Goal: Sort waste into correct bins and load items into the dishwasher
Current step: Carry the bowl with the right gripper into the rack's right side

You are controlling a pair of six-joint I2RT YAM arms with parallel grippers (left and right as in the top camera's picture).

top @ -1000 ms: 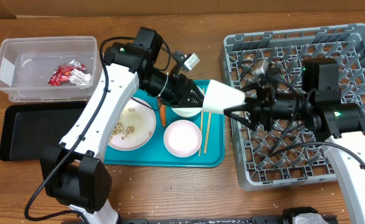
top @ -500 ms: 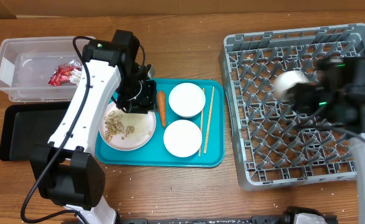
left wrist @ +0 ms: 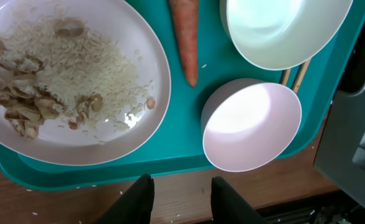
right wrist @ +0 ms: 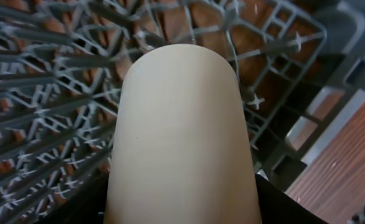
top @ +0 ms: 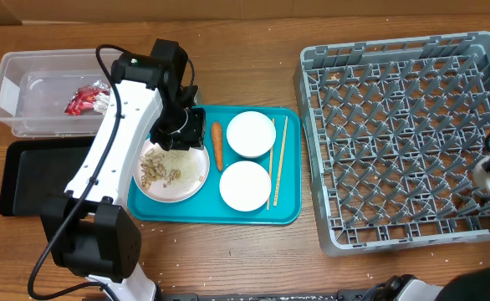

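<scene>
— Overhead view first. Where to look for the left tool (top: pixel 178 136)?
— Over the left half of the teal tray (top: pixel 288 207), near the middle of the desk (top: pixel 228 251). Hangs over the far rim of the plate (top: pixel 196 167), well clear of it. Seen from the left wrist view with fingers (left wrist: pixel 140 198) spread and nothing between them.
— And on the plate?
— Beige scraps (top: pixel 163 171) and grains, mostly toward its left side.
— Beside it?
— A carrot (top: pixel 216 144) just to the right, thin end toward the near edge. Then a white bowl (top: pixel 251 134) on the far side, a pink bowl (top: pixel 246 186) on the near side, and chopsticks (top: pixel 277 163) lying side by side along the right of both bowls. All on the teal tray.
— The bins?
— A clear tub (top: pixel 61 56) at the far-left corner, with red and silver wrappers (top: pixel 90 99) inside. A black tray (top: pixel 28 180) just in front of it, along the left edge.
— Now the right tool (right wrist: pixel 182 213)?
— Barely in the overhead view, at the right edge of the desk. Pinches a cup (right wrist: pixel 182 124) in the right wrist view, a dark finger on each side. Holds it over the rack (top: pixel 395 134), close to a corner of it, with bare wood beyond the rim. Touching the grid or not: cannot tell.
— And the rack?
— Fills the right half of the desk.
</scene>
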